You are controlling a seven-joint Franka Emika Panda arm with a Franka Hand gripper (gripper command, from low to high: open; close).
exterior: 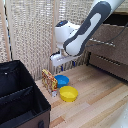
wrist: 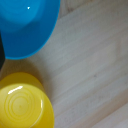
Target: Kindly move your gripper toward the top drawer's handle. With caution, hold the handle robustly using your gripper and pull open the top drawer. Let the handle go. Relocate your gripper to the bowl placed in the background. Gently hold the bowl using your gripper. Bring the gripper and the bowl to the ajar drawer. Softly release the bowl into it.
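Scene: We see a white and grey robot arm (exterior: pixel 87 27) reaching down over a pale wooden floor (exterior: pixel 95 95), with a slatted screen behind it and a grey-brown wooden dresser (exterior: pixel 107 47) at the exterior view's far right.

Bowl: The blue bowl (exterior: pixel 62 80) sits on the floor near the middle of the exterior view, just beside a patterned carton (exterior: pixel 49 80) on its left and touching or nearly touching the yellow bowl (exterior: pixel 68 93), which lies nearer the camera.

Gripper: The gripper (exterior: pixel 56 63) hangs above the blue bowl, apart from it. Its fingers are spread, though the exterior view is blurred and the wrist view shows none of them.

Wrist view: The blue bowl (wrist: pixel 25 25) and the yellow bowl (wrist: pixel 22 102) fill one side of the picture, seen from above, with bare wood beside them.

Drawer: The dresser's top drawer (exterior: pixel 111 36) seems to stand out a little from the front below it, but we cannot say for sure that it is open. Its handle is a long silvery bar across the front.

Handling: We judge the blue bowl light, rigid and glossy, probably plastic, so likely slick under the pads and not fragile.

Where to grip: We would take it by the rim, one finger inside and one outside, on the side away from the yellow bowl and the carton.

Foreground: A black fabric bin (exterior: pixel 20 97) stands at the near left, well apart from the bowls.
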